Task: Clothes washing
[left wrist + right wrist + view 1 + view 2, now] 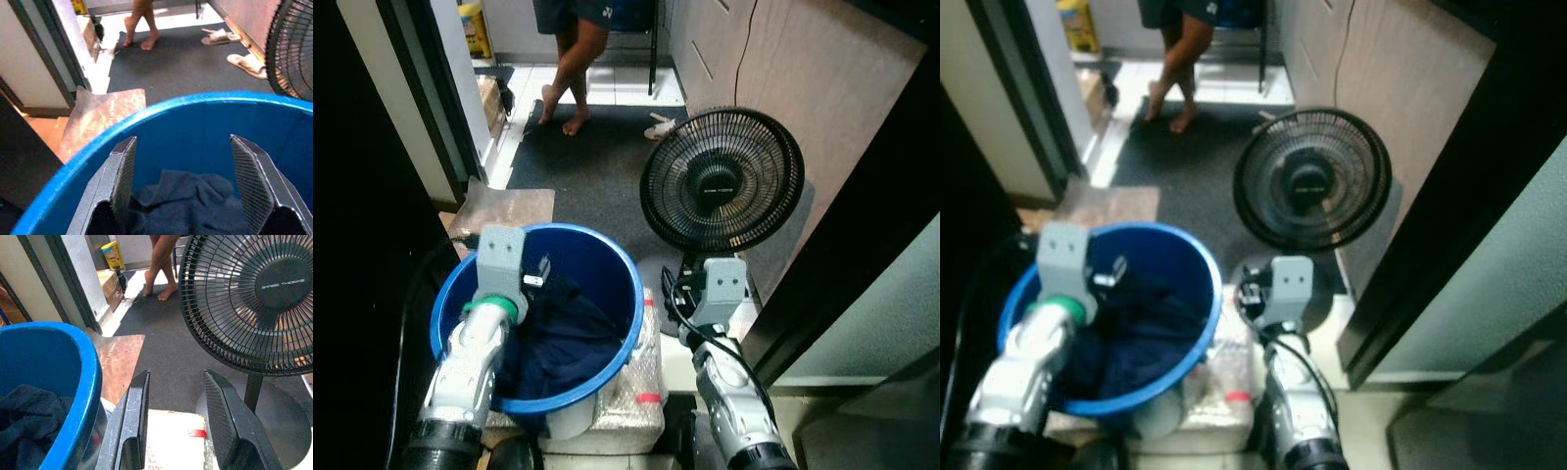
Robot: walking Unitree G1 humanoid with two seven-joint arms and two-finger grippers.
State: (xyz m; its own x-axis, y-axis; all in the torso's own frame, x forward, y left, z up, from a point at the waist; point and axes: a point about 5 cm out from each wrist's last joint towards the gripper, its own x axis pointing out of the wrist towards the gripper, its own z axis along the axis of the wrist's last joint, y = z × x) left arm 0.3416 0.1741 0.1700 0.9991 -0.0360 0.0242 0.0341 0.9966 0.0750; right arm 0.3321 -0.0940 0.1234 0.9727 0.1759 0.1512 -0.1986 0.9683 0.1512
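Blue plastic forms a round bucket [607,257] standing low in front of the robot, resting on a white block [628,403] with a small red mark on its top. Dark navy clothes [563,338] lie crumpled inside the bucket, filling its lower part.

The left gripper [183,183] hangs over the near rim of the bucket, pointing in above the clothes. Its two black fingers [123,178] are spread wide with nothing between them, the fabric lying just below their tips.

The right gripper [177,418] is held outside the bucket, just beside its wall and above the white block. Its fingers are parted a moderate way and hold nothing.

A black floor fan [722,178] stands just past the right gripper, its round grille upright and facing the robot, on a pale round base. A dark grey mat [597,162] covers the floor beyond, with a brownish sheet [504,211] lying at its near left corner. A pair of pale slippers [234,49] sits on the mat near the fan.

At the far end of the mat a person [570,69] stands barefoot, legs crossed, seen from the waist down. A yellow container [475,27] sits in the far left corner.
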